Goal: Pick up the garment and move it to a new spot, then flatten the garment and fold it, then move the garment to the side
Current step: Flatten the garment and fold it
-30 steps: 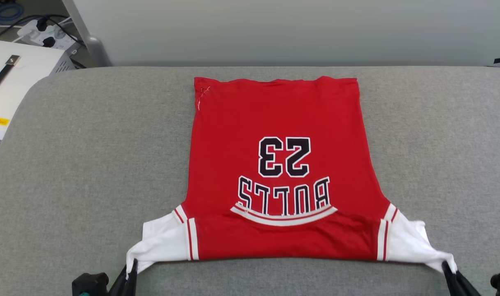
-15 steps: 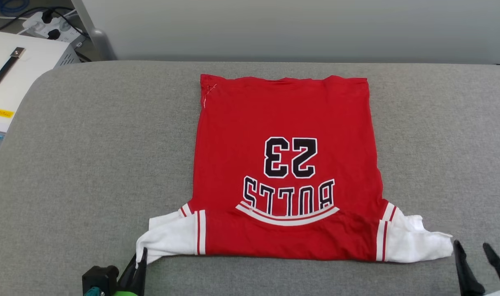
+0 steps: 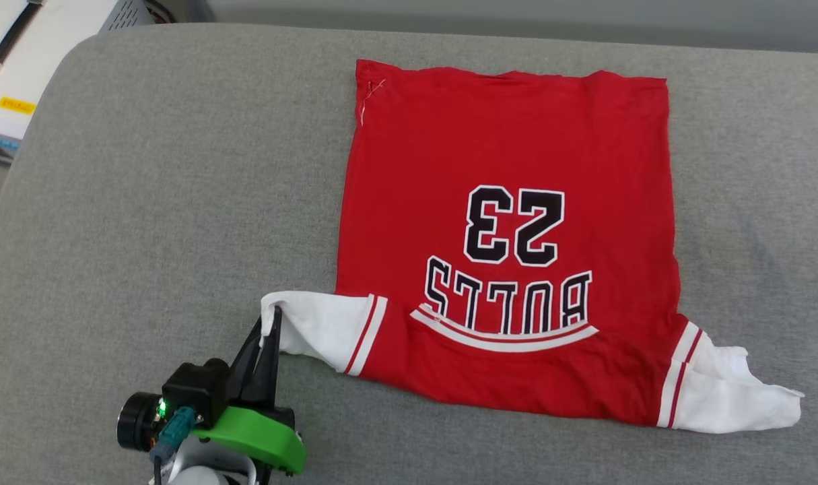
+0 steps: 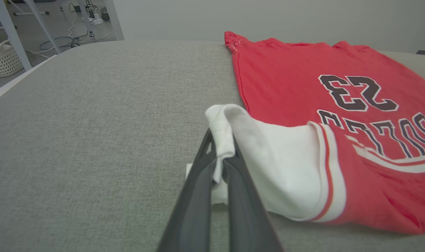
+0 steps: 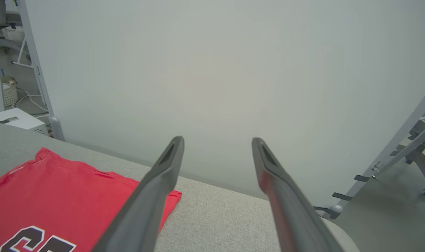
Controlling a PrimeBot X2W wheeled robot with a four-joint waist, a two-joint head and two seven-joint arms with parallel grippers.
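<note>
"Garment (image 3: 509, 135) first: where do we have it?"

"We have the garment spread on the grey padded surface (image 3: 146, 202), right of centre. Its hem is at the far side and its shoulders at the near side, so the dark '23' and the lettering under it read upside down to us from the head view. The red body lies flat."

"And the sleeves?"

"The right sleeve (image 3: 732, 397) lies loose on the surface at the near right, a little crumpled. The left sleeve (image 3: 314, 323) is lifted off the surface at its cuff."

"What do we have hold of?"

"Our left gripper (image 3: 268, 322) is clamped tight on the cuff of that left sleeve. From the left wrist view we see the white cloth pinched between the two dark fingers (image 4: 240, 196) and draped over their tips, with a fold hanging below them."

"And our other one?"

"Our right gripper (image 5: 217, 140) stands spread wide with nothing between its fingers. Its own wrist view has it up above the surface, pointing at the pale wall, with the far right corner of the garment below and to the left of it."

"Anything else near us?"

"A white box (image 3: 18, 60) sits off the far left corner of the surface."
</note>
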